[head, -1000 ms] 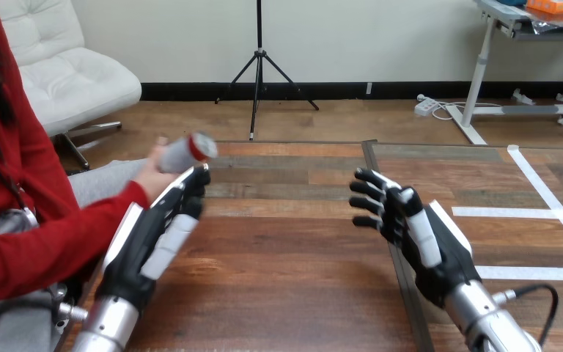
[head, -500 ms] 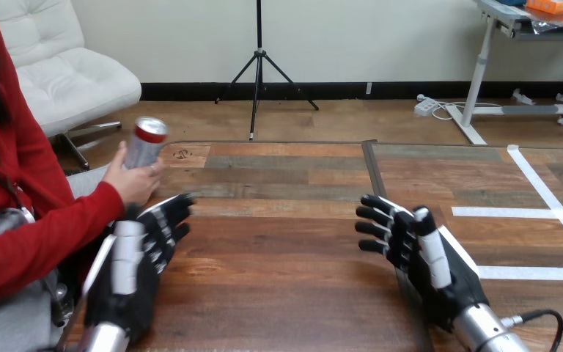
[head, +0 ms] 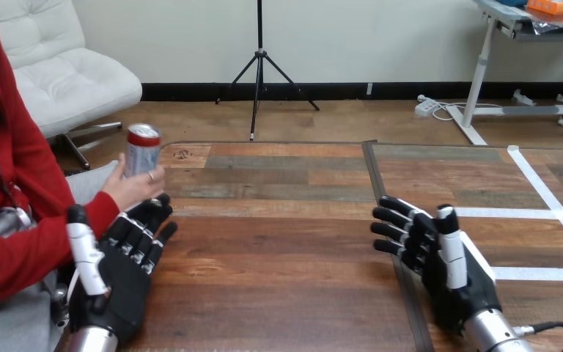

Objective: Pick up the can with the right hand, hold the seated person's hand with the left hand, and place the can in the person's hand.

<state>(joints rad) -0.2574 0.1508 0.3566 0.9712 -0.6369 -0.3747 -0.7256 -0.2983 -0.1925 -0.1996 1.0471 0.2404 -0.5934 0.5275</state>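
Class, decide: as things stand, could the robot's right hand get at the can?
Probably not: the person's hand grips the can at the table's left side, far from the right hand.

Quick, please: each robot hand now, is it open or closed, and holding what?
Left hand: open, empty, close below the person's hand, which holds the can.
Right hand: open, empty, over the table.
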